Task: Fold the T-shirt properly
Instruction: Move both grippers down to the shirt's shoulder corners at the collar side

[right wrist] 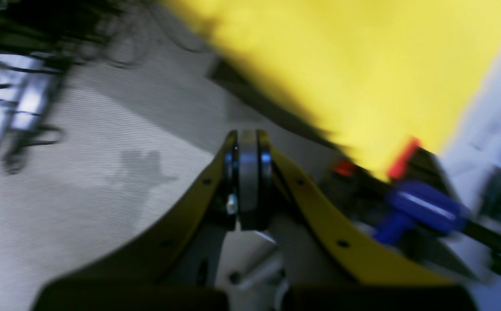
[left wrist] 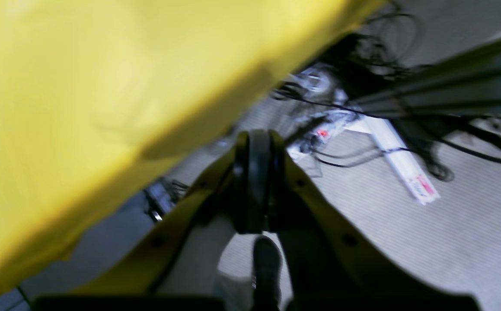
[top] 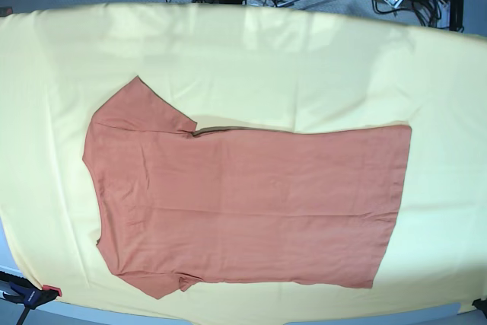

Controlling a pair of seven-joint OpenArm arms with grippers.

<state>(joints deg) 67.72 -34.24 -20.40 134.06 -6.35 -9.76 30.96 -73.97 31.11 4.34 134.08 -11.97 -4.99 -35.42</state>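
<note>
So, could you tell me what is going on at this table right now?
A rust-orange T-shirt lies spread flat and unfolded on a pale yellow cloth covering the table. Neither arm is touching it. The left claw and the right claw are both shut and empty, held off the table's edges over the carpeted floor. No fold has been made yet.
</note>
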